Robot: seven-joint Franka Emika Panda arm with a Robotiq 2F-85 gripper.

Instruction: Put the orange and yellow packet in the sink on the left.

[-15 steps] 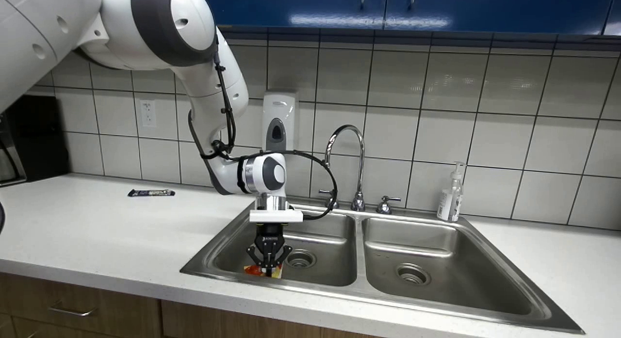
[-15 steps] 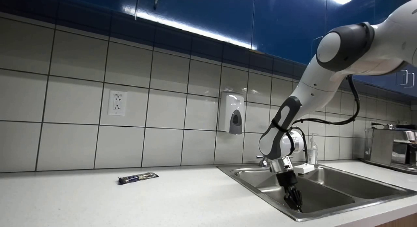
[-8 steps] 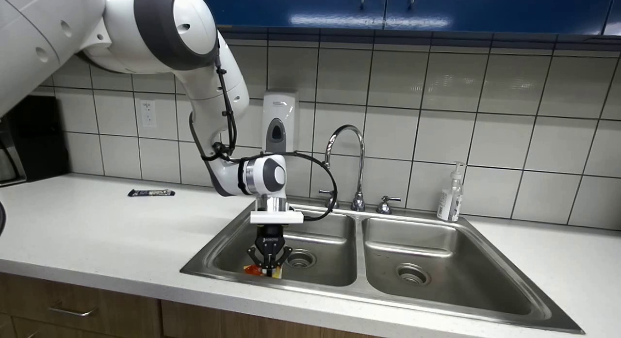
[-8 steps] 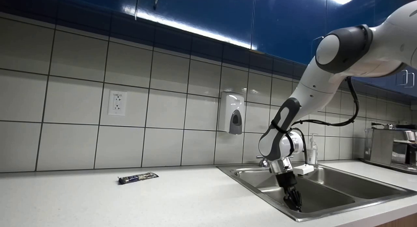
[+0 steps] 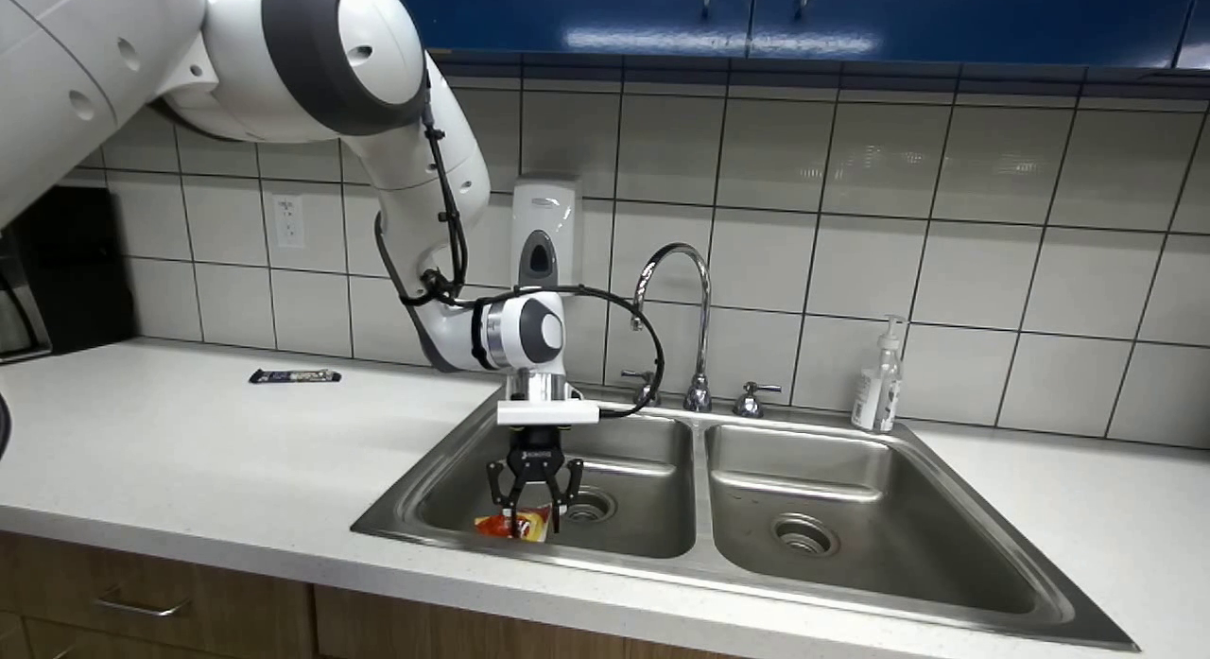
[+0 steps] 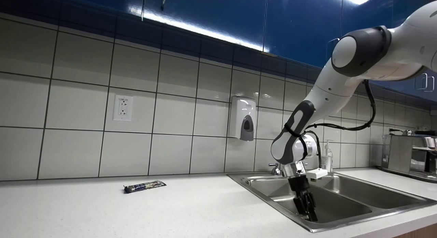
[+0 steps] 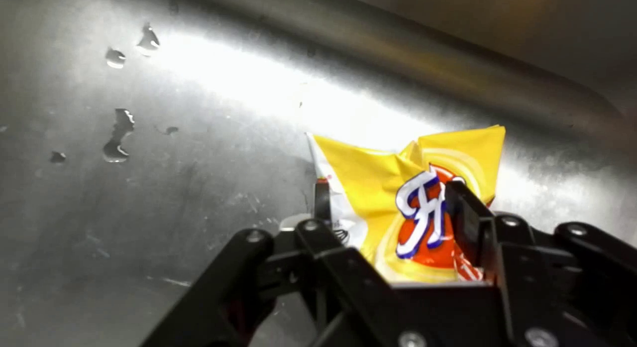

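The orange and yellow packet [image 5: 531,524] lies in the left basin of the sink [image 5: 648,508], close to its front wall. In the wrist view the packet [image 7: 378,182] shows crumpled on the bare metal, its yellow side facing the camera. My gripper [image 5: 535,528] points down into that basin, its jaws spread apart. One finger [image 7: 322,205] stands by the packet's white edge and the opposite finger [image 7: 465,212] covers part of its orange print; the packet lies loose between and below them. An exterior view shows the gripper [image 6: 311,217] low in the basin, with the packet hidden there.
A divider [image 5: 701,489] separates the left basin from the right basin [image 5: 907,546]. Behind them rise a curved faucet [image 5: 704,328] and a soap bottle [image 5: 879,390]. On the counter lies a dark wrapped bar [image 6: 145,186]. A dispenser [image 5: 545,234] hangs on the tiled wall.
The jaws have parted from shut to open, releasing the packet. In an exterior view the gripper has shifted slightly right and up, while the packet stays in about the same spot.
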